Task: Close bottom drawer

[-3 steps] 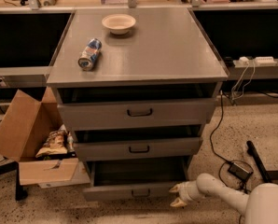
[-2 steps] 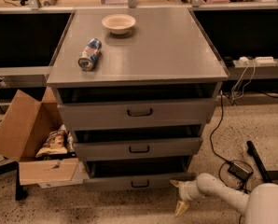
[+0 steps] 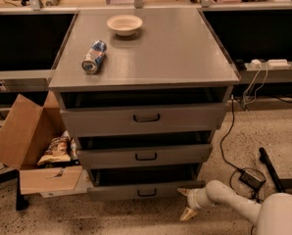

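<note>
The gray metal bottom drawer (image 3: 136,192), lowest of three in the gray cabinet (image 3: 175,48), sits slightly pulled out just above the floor, while the robot's cream gripper (image 3: 186,203) hovers by its right front corner, jaws spread apart and holding nothing.
</note>
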### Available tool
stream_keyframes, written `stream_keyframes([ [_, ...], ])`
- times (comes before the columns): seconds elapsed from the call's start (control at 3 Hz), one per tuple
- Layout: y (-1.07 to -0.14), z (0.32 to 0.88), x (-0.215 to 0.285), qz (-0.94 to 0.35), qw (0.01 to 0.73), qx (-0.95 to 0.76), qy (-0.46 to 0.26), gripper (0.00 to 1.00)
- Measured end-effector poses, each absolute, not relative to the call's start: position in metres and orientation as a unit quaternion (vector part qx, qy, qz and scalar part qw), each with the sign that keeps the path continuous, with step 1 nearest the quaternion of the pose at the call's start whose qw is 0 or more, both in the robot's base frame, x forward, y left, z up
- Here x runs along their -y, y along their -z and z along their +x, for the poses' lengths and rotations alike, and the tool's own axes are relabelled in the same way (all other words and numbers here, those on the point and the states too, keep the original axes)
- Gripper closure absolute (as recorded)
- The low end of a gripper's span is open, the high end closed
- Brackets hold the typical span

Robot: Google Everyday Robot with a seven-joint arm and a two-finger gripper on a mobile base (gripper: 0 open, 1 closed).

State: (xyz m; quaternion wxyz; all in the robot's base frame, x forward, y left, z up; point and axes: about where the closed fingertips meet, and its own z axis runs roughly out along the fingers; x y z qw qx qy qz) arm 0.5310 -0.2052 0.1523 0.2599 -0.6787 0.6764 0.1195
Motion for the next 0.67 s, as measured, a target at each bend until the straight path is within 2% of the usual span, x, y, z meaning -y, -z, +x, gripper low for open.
stream_keyframes([
  [0.33, -0.153, 0.564, 0.211, -0.678, 0.292, -0.668, -0.092, 0.49],
  [0.67, -0.152, 0.588, 0.216, -0.676, 0.306, -0.667, -0.073, 0.72],
])
